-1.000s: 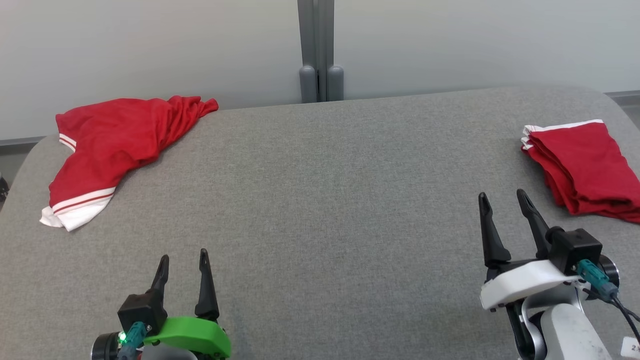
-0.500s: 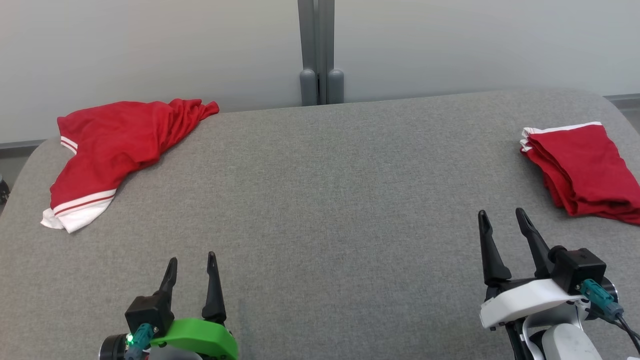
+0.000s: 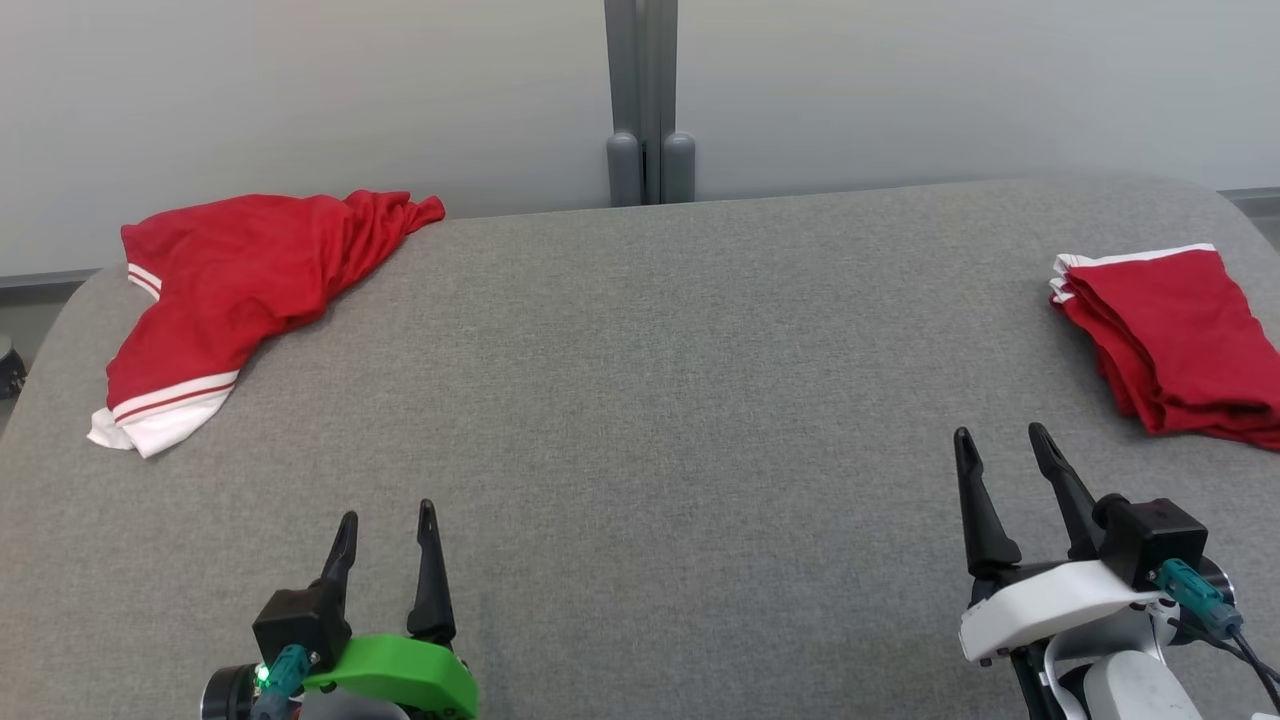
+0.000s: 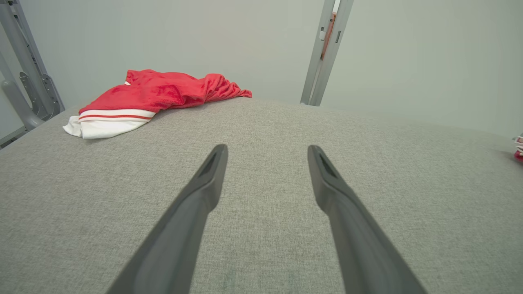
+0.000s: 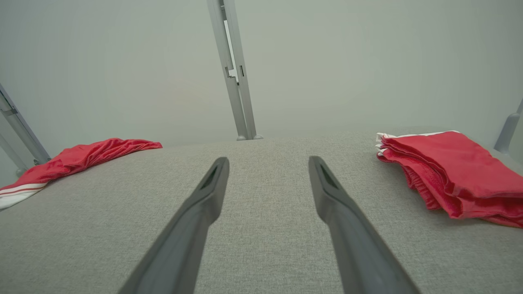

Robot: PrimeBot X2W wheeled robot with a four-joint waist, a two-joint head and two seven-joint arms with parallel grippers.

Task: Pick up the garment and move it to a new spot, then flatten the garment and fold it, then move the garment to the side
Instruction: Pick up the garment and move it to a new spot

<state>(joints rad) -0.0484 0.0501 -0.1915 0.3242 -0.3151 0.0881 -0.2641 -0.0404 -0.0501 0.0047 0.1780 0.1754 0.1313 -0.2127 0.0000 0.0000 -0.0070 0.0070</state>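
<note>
While left claw (image 3: 388, 510) and right claw (image 3: 999, 430) gape empty, crumpled garment (image 3: 220, 280) hugs far-left table (image 3: 650, 350) edge.

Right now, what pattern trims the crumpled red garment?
Its hem band is white, red-striped; left wrist view.

my right tool (image 3: 998, 430) draws back toward me, sitting lower in the head view; my left tool (image 3: 387, 509) edges slightly right.
</note>
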